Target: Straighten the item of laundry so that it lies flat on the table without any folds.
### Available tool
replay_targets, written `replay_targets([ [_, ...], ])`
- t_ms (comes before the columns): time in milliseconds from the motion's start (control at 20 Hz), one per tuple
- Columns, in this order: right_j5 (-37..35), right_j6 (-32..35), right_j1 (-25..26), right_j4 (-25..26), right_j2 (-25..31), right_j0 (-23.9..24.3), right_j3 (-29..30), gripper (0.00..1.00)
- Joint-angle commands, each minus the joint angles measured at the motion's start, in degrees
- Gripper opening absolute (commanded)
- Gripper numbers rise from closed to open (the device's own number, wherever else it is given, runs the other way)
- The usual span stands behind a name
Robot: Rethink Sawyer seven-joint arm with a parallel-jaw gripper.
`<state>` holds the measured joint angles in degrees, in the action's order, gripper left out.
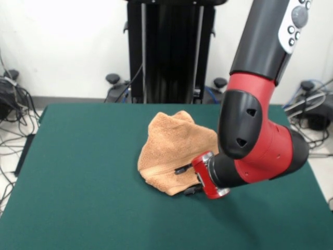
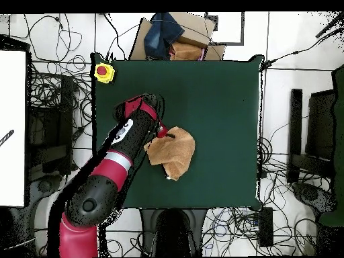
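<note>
The item of laundry (image 1: 169, 146) is a peach-orange towel, bunched in a folded heap near the middle of the green table (image 1: 78, 182). A woven band runs along its lower front fold. My gripper (image 1: 187, 180) reaches in sideways from the right at the heap's lower right edge. It is open, with one black finger (image 1: 182, 169) lying on the cloth and the other low by the table beside the edge. From above, the towel (image 2: 175, 153) looks like a crumpled patch on the table (image 2: 215, 101), with the gripper (image 2: 164, 134) at its edge nearest the arm.
A yellow box with a red button (image 2: 104, 72) sits on one table corner. My red arm (image 1: 260, 151) hangs over the table's right part in the front view. Cardboard and dark cloth (image 2: 168, 37) lie beyond the table's edge. Cables cover the floor around it.
</note>
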<state>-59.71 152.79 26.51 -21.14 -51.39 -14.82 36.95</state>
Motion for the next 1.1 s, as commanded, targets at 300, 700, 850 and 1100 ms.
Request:
replay_targets([
  [300, -1.84, 7.65, 5.87, 0.11, 4.96, 1.98, -2.18, 1.00],
  [700, -2.62, 5.93, 6.30, 0.38, 5.55, 2.61, -2.48, 1.00],
  [850, -3.41, 3.98, 6.80, 1.23, 5.40, 2.86, -2.95, 1.00],
  [1100, -1.68, 4.12, 7.61, 1.92, 5.46, 3.07, -2.87, 1.00],
])
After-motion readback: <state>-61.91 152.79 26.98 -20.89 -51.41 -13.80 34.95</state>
